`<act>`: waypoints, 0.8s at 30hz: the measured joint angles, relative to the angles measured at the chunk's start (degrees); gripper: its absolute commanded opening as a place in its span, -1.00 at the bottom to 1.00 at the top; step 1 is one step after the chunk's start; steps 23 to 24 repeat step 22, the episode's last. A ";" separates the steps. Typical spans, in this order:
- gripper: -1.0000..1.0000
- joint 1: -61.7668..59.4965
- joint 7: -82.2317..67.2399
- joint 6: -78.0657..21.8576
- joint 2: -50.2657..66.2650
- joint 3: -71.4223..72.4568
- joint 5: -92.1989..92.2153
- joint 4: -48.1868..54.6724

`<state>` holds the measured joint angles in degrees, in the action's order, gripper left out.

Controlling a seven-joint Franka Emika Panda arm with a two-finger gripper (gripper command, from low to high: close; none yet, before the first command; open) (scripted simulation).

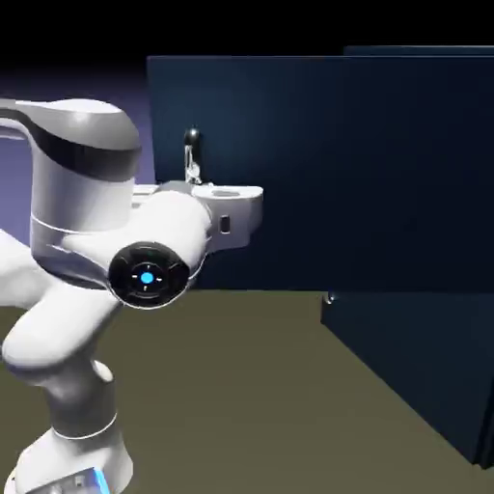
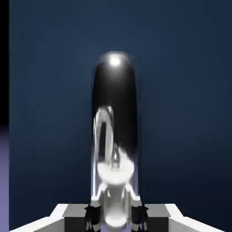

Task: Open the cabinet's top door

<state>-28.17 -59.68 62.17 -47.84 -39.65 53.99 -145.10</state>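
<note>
While the jaws are clamped on the handle, its long axis runs upright at the top door's free edge.

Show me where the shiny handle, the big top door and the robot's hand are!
handle (image 2: 114,131): hand view, on its shiny curved loop.
top door (image 1: 367,164): exterior view, on the flat navy panel, swung open.
hand (image 1: 198,183): exterior view, at the fingertips shut on the handle.

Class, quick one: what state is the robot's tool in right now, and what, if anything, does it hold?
Tool: closed on the silver handle of the top door, which stands swung open.
</note>
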 measured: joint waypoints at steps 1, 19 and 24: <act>-1.00 1.64 -0.84 -1.65 1.94 -1.93 -1.12 2.08; -1.00 36.78 -12.08 -23.92 23.81 -38.10 -10.07 32.01; -1.00 42.98 -11.56 -24.73 23.17 -43.31 -10.86 34.72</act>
